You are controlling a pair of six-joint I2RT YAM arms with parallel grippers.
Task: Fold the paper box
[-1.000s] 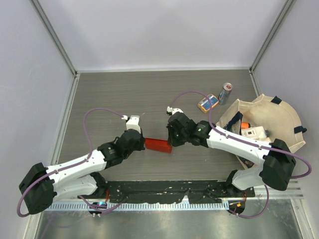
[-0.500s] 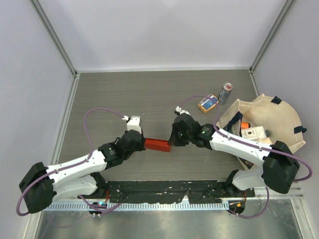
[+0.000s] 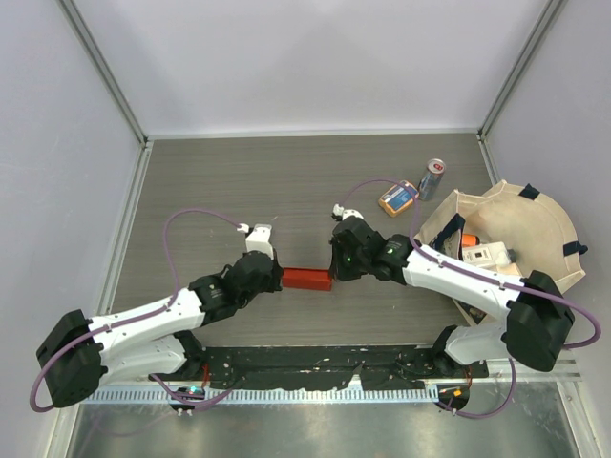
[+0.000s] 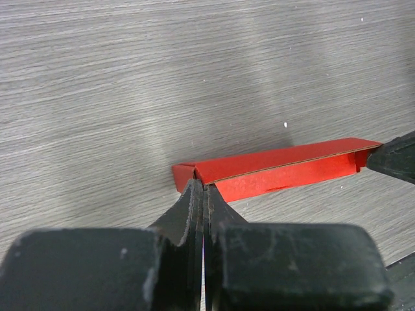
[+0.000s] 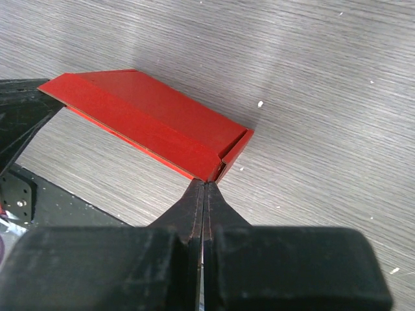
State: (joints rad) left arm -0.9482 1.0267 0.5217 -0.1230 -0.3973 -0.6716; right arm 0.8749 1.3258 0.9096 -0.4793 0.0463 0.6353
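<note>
Overhead view of two robot arms meeting over a grey wood-grain table [image 3: 239, 181], with a small folded red paper box [image 3: 307, 279] held up off the table between their tips. The left gripper [image 3: 278, 279] has its jaws fully closed, and its tips pinch the box's nearest end. The right gripper [image 3: 333, 275] is closed the same way against the opposite end. In each wrist view the box [image 4: 279, 170] stretches away from the closed tips [image 4: 200, 189] towards the other arm. The right wrist view shows a small end flap standing slightly proud beside that gripper [image 5: 204, 184]. No card is visible between either pair of fingers, but the left gripper is holding the box by its end. Compared with a second ago, the box has moved slightly towards the right gripper's side, and that gripper has drawn back and come down to the box's end. This suggests the box is nearly folded and its ends are being squared. A drink can [image 3: 432, 178] and an orange-and-blue packet [image 3: 398, 198] sit well beyond the right gripper.
</note>
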